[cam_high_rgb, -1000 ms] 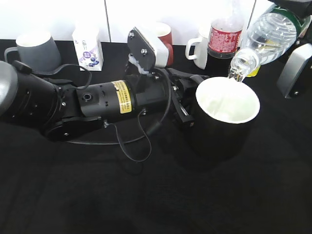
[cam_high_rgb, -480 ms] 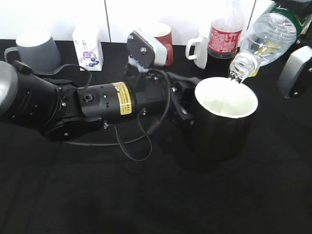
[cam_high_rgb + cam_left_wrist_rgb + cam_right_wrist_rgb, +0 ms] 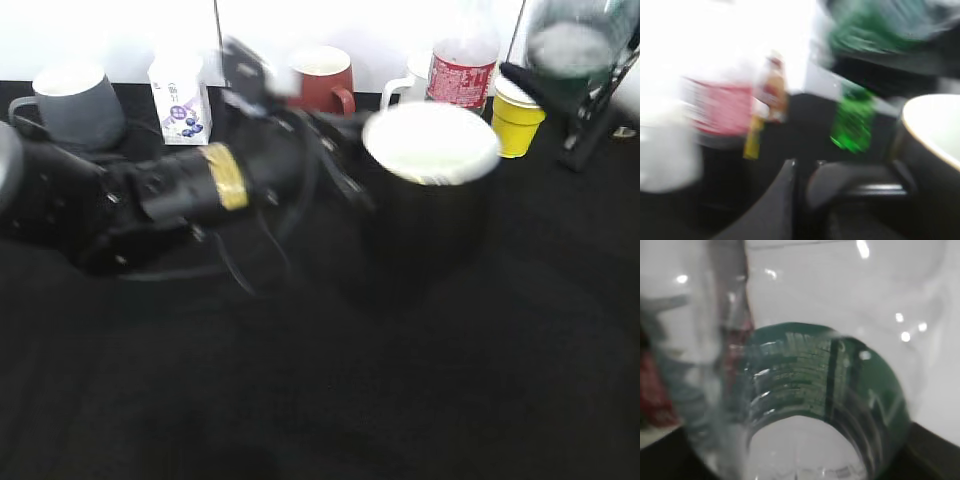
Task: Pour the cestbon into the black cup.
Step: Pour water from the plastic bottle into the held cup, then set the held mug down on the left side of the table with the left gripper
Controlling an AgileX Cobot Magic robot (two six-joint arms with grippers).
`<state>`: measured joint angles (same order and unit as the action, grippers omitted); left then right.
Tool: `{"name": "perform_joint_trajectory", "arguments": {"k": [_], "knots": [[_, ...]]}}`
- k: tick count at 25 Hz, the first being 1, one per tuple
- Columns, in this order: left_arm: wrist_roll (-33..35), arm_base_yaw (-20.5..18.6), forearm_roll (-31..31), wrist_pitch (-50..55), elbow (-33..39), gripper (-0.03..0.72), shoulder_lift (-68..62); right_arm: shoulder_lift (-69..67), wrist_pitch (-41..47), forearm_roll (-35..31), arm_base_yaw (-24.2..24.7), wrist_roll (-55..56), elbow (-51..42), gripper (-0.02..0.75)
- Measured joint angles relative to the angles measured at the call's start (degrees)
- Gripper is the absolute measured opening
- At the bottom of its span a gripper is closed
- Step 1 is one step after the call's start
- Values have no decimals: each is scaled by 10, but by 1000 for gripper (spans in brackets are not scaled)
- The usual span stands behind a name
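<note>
beside left gripper point(image 3: 345, 160) fingers: black cup point(image 3: 425, 215); contact blurred

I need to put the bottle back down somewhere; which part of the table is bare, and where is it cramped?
The wide black stretch of table in front of the black cup and the left arm is bare. The back edge is crowded: grey mug, milk carton, red mug, cola bottle, yellow cup.

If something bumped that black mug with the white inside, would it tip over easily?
Probably not easily: the matte black mug looks squat and broad. The left gripper seems to sit against its handle side, which may steady it. Any water inside would add weight, though blur hides the level.
</note>
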<state>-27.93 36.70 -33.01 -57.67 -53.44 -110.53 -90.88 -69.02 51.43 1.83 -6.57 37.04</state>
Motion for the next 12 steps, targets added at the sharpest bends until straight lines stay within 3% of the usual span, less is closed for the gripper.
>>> {"name": "perform_joint_trajectory", "arguments": {"k": [2,4,9,12], "knots": [[0,-28,-2,-9,0,58,0,0,0,6,0,230,0,493],[5,-59,-13,-23,0,58,0,0,0,7,0,343,0,493],[65,-143,-20,-33,26,58,0,0,0,7,0,370,0,492],[140,-188,63,-42,85,58,0,0,0,7,0,370,0,492]]}}
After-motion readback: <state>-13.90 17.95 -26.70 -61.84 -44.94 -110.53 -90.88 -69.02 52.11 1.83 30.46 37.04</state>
